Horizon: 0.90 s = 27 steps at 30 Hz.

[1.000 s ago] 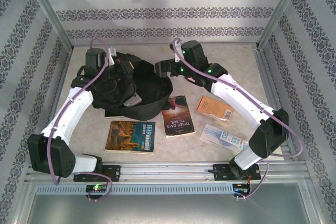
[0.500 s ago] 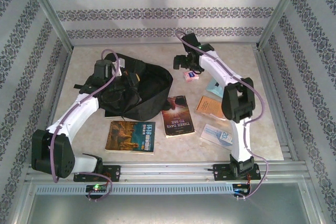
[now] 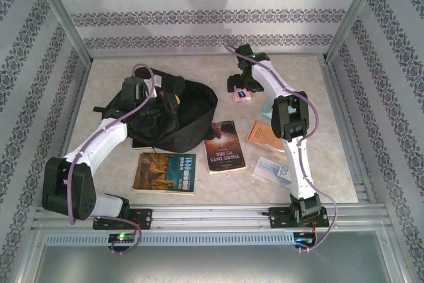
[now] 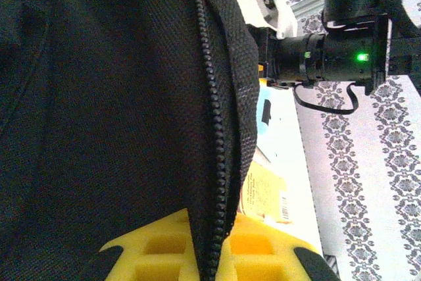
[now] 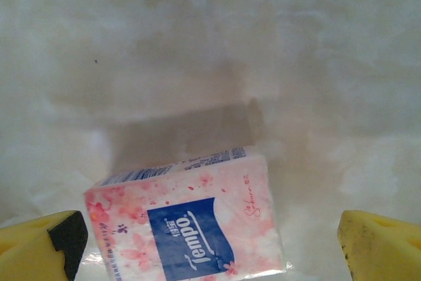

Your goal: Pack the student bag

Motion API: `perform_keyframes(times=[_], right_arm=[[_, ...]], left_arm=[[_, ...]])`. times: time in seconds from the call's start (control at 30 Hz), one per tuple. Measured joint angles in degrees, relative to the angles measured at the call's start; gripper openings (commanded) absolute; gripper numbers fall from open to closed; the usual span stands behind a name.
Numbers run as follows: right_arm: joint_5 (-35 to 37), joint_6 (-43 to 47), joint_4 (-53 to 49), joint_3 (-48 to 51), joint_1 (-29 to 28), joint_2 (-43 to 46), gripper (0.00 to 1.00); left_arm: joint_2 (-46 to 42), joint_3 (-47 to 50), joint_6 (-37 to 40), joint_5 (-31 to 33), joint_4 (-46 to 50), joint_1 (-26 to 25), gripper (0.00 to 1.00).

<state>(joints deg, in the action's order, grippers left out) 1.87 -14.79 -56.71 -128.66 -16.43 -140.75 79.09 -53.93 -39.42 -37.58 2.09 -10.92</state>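
The student bag [image 3: 189,114], black and soft, lies at the left middle of the table with its mouth open toward the right. My left gripper [image 3: 165,101] is shut on the bag's zip edge. In the left wrist view the yellow fingers [image 4: 158,255] pinch the zip [image 4: 214,162] between them, beside black fabric [image 4: 99,97]. My right gripper [image 3: 240,86] hangs open at the back, just over a pink Tempo tissue pack [image 3: 241,97]. In the right wrist view the pack [image 5: 191,228] lies on the table between the wide-apart fingertips [image 5: 39,245], untouched.
Right of the bag lie a dark book [image 3: 224,146], an orange book [image 3: 270,136] and a blue-white packet [image 3: 275,171]. A teal and orange-brown book [image 3: 165,171] lies in front of the bag. Patterned walls close in three sides.
My right arm has swung from the bag's mouth to the back right, above the tissue pack, and its jaws have opened fully. The left gripper keeps its hold on the bag's edge.
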Motion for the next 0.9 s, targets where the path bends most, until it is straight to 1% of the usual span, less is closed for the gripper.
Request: perform_keyframes(times=[0.1, 0.3, 0.47, 0.53, 0.63, 0.73, 0.9], right_arm=[[-2.3, 1.5, 0.0, 0.3, 0.1, -0.7, 0.98], [-9.0, 1.9, 0.9, 3.1, 0.6, -0.7, 0.98], [-10.3, 2.5, 1.5, 3.4, 0.5, -0.7, 0.98], [-9.3, 2.8, 1.4, 3.4, 0.4, -0.7, 0.98], [-4.2, 2.8, 1.1, 3.4, -0.3, -0.8, 0.97], [-0.1, 2.8, 0.7, 3.1, -1.1, -1.6, 0.93], [1.7, 2.6, 0.7, 2.8, -2.1, -2.1, 0.83]], left_arm=[[0.5, 0.1, 0.0, -0.6, -0.6, 0.0, 0.0], [0.7, 0.5, 0.0, -1.3, -1.3, 0.0, 0.0], [0.7, 0.5, 0.0, -1.4, -1.3, 0.0, 0.0], [0.7, 0.5, 0.0, -1.4, -1.3, 0.0, 0.0], [0.7, 0.5, 0.0, -1.4, -1.3, 0.0, 0.0], [0.7, 0.5, 0.0, -1.4, -1.3, 0.0, 0.0], [0.7, 0.5, 0.0, -1.4, -1.3, 0.0, 0.0]])
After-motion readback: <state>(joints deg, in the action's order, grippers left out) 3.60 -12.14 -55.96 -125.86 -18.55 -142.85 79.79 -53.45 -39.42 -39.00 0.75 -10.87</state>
